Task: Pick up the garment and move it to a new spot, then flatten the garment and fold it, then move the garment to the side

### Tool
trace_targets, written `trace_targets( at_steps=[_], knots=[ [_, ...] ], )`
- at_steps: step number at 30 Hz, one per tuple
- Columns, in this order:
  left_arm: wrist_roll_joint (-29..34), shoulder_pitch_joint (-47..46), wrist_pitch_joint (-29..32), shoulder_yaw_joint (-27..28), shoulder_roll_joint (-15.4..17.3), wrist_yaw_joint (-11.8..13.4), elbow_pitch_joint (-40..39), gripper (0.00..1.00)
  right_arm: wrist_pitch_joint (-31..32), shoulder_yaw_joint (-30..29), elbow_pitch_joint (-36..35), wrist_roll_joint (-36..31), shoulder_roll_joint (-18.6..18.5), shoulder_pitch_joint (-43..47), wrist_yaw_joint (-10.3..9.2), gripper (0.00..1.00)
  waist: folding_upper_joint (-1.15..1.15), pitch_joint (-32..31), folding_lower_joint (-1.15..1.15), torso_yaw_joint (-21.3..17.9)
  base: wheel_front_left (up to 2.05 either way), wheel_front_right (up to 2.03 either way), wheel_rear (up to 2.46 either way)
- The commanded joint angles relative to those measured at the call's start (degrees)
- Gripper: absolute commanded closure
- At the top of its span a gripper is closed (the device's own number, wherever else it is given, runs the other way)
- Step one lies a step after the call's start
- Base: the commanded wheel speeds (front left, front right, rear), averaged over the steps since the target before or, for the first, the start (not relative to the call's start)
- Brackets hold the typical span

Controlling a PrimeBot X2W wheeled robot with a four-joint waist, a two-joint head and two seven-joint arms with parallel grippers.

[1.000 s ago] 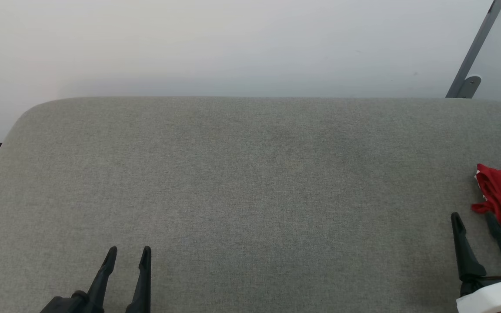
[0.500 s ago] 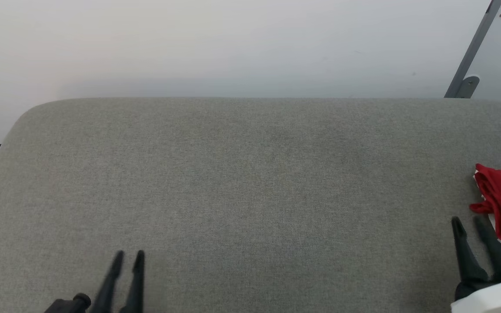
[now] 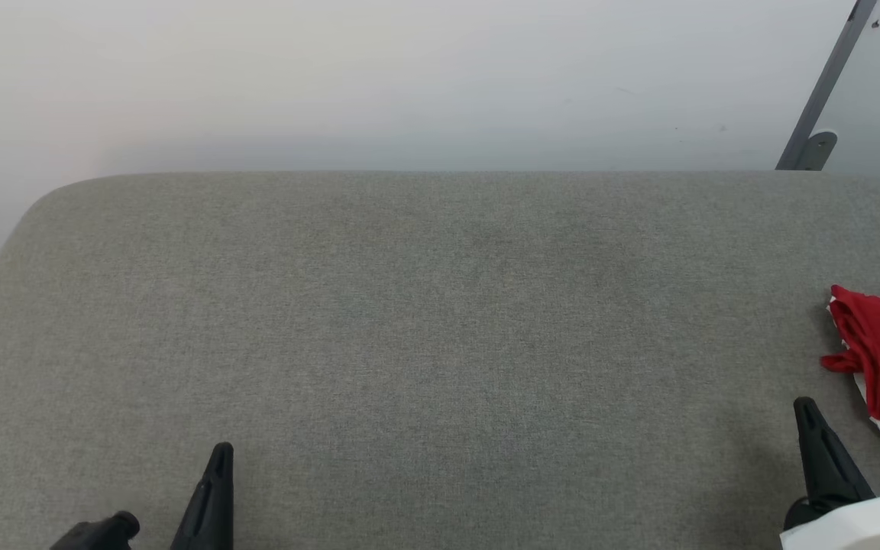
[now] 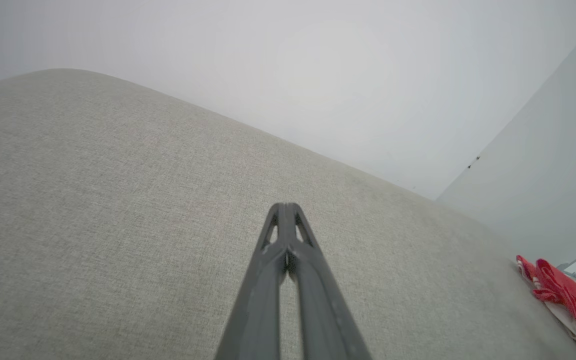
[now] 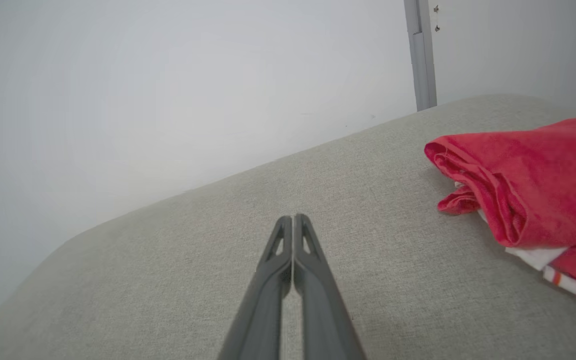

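1. Both pairs of fingers have closed since a second ago, when each stood spread; the left gripper (image 3: 221,452) and the right gripper (image 3: 803,405) now each taper to a single dark point in the head view.
2. Left gripper: fingers pressed together tip to tip with nothing between them; its wrist view shows them meeting above the bare grey cushion (image 3: 440,305).
3. Right gripper: fingers likewise together and holding nothing; they hang over bare cushion.
4. The garment (image 5: 533,170) lies in the same crumpled red heap as before, with white cloth and a striped edge showing beneath; it rests on the cushion to the right of the right gripper's fingers and a little ahead of their tips, near but apart, with a strip of grey fabric between; from the left gripper it is far off to the right, well apart.
5. Ahead of both sets of tips the cushion runs to its rounded far edge, then a pale wall (image 3: 409,76); a grey metal bar (image 5: 420,55) rises ahead and to the right of the right gripper, beyond the garment.
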Motion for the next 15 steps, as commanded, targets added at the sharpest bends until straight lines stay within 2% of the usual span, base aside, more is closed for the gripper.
trace_targets(
  at_steps=[1, 15],
  knots=[
    [-2.0, -1.7, 0.5, 0.6, 0.3, 0.1, -0.4, 1.0, 0.4, -0.5, -0.7, 1.8, -0.2, -1.8, 0.0, 1.0, 0.0, 0.0, 0.0, 0.0, 0.0, 0.0, 0.0],
    [-14.0, -4.6, 3.3, 1.7, 0.0, 0.0, 1.5, 1.0, 3.2, -1.3, 0.4, 12.4, 1.8, -3.7, 0.0, 1.0, 0.0, 0.1, 0.0, -0.5, 0.0, 0.0, 0.0]
  ],
)
